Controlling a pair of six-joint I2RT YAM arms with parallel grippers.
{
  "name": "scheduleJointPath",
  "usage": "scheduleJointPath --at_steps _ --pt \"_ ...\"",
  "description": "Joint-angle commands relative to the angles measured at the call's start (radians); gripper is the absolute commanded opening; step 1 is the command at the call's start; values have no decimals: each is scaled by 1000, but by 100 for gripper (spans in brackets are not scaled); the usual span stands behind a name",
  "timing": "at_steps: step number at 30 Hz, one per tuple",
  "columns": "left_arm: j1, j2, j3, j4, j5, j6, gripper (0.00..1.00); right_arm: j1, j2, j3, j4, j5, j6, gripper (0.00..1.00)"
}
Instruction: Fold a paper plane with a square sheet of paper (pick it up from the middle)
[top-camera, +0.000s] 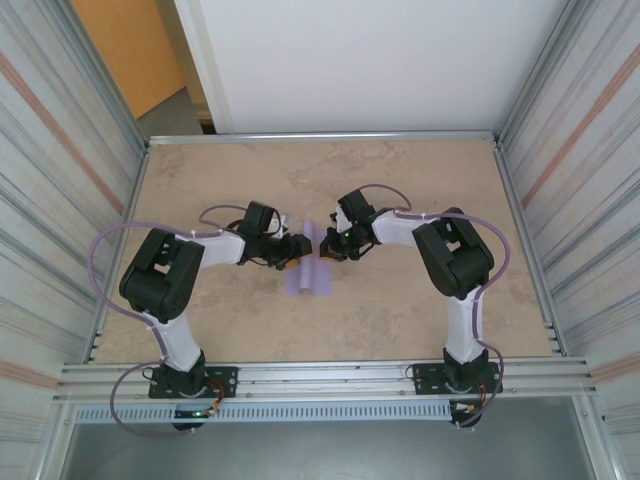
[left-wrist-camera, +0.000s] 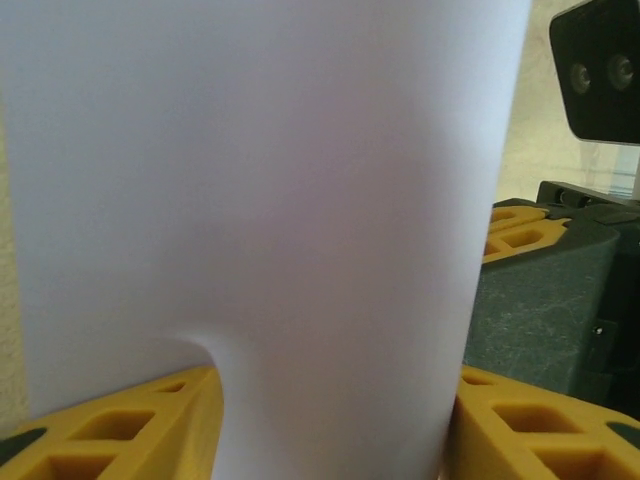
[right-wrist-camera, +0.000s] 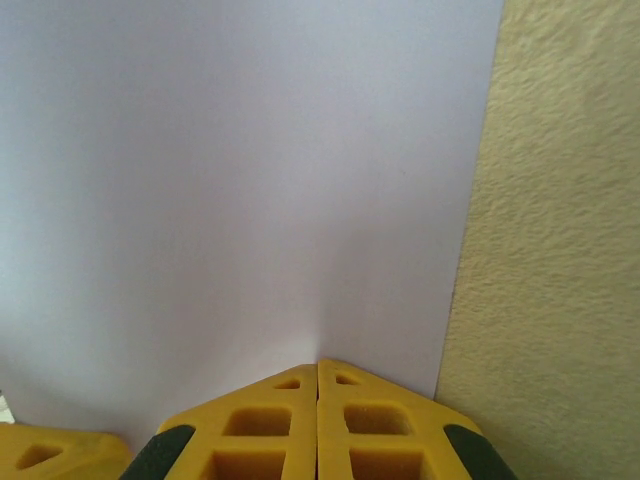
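The right arm's yellow ribbed fingers (right-wrist-camera: 270, 435) are pressed tip to tip. The thin pale lilac sheet of paper (right-wrist-camera: 250, 180) fans out from that seam, with a faint crease running up from the tips, so this looks like a pinch on its edge. I read that grip as an anchor: it fixes one side so the other arm has something to work against.

The left arm's yellow fingers (left-wrist-camera: 120, 430) stand partly spread, one on each side of the sheet. The sheet passes through the gap and dimples where it brushes one finger. Paper this thin could not be clamped at that spread, so I judge them loose around it, placed to close on a fold.

From above, the two wrists meet nose to nose over the middle of the mottled tan surface (top-camera: 420, 180). The sheet (top-camera: 306, 272) sits between them and looks bowed rather than flat — taken at its middle, as the task asks. Whether its lower edge touches the surface I cannot tell. No dart shape shows yet.
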Motion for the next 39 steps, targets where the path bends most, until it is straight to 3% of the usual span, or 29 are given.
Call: scheduleJointPath --at_steps 1,9,16,22,32,39 --pt "-3 28 32 -90 -9 59 49 -18 13 -16 18 -32 42 8" --pt "25 -8 43 -43 45 63 27 -103 -111 -97 91 -79 28 15" --pt "71 -153 31 33 155 16 24 -216 -253 -201 281 -235 57 40" --pt "115 -236 19 155 282 -72 23 -227 -281 -215 448 -354 166 61" --pt "126 -257 18 240 365 -131 23 -169 -247 -151 477 -446 182 68" --pt "128 -242 13 225 365 -123 22 -178 -249 -157 559 -486 239 60"
